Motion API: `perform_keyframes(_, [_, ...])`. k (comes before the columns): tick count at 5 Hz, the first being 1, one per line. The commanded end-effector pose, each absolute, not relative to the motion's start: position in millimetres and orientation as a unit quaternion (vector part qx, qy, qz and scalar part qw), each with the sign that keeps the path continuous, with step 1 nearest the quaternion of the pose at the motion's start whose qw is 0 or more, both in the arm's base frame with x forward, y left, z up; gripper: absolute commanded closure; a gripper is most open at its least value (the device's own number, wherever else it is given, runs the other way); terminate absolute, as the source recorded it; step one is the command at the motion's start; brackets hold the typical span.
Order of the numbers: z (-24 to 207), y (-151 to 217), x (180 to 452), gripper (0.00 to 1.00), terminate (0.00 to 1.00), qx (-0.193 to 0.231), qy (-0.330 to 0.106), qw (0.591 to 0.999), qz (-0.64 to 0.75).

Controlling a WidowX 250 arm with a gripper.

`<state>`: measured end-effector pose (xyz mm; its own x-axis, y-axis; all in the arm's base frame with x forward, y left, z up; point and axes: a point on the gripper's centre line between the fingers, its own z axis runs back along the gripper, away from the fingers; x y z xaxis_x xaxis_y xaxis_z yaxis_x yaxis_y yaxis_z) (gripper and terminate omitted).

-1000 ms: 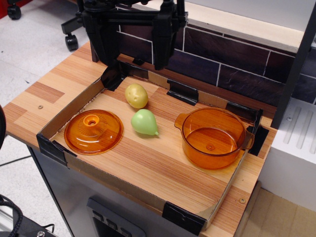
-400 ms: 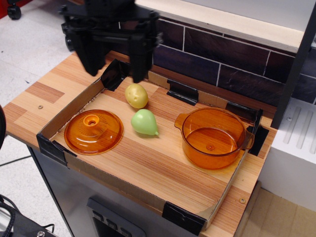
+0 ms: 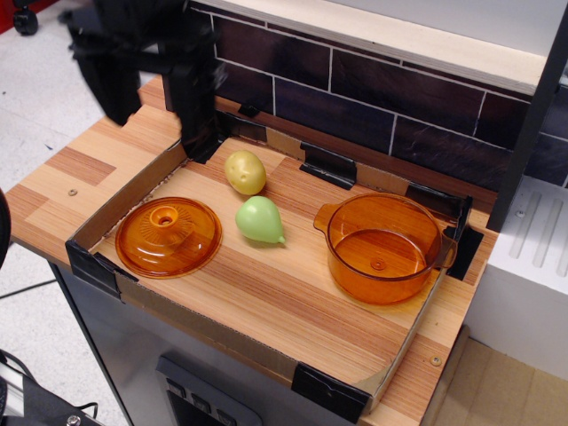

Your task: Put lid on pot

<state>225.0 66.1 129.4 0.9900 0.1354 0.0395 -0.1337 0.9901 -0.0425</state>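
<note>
The orange lid [image 3: 168, 236] lies flat with its knob up at the front left of the cardboard-walled tray [image 3: 124, 193]. The deep orange pot [image 3: 383, 248] stands open and empty at the right of the tray. My black gripper [image 3: 153, 120] hangs open and empty above the tray's back left corner, its two fingers wide apart, well above and behind the lid.
A yellow toy potato [image 3: 245, 171] and a green toy pear [image 3: 260, 220] lie between lid and pot. A dark tiled wall [image 3: 399, 124] stands behind the tray. A white appliance [image 3: 528, 257] stands at the right. The wooden counter's edge is at the left.
My gripper has moved left from above the tray's back middle to above its back left corner. Lid, pot and fruits have not moved.
</note>
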Motion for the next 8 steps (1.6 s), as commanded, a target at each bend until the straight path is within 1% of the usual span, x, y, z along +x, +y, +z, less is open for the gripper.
perform_keyframes(1, [112.9, 96.3, 249.6, 0.00, 0.00, -0.002, -0.032, 0.999, 0.041])
perform_keyframes(2, [92.7, 101.9, 248.4, 0.00, 0.00, -0.001, -0.031, 0.999, 0.032])
perform_keyframes(3, [66.3, 99.8, 239.0, 0.00, 0.00, 0.002, -0.038, 0.999, 0.023])
perform_keyframes(4, [47.6, 101.2, 239.0, 0.00, 0.00, -0.002, -0.033, 0.999, 0.019])
perform_keyframes(5, [39.1, 96.6, 242.5, 0.00, 0.00, -0.001, -0.030, 0.999, 0.025])
perform_keyframes(6, [35.9, 93.4, 241.8, 0.00, 0.00, -0.002, -0.033, 0.999, 0.027])
perform_keyframes(8, [30.2, 91.2, 231.9, 0.00, 0.00, 0.000, -0.038, 0.999, 0.017])
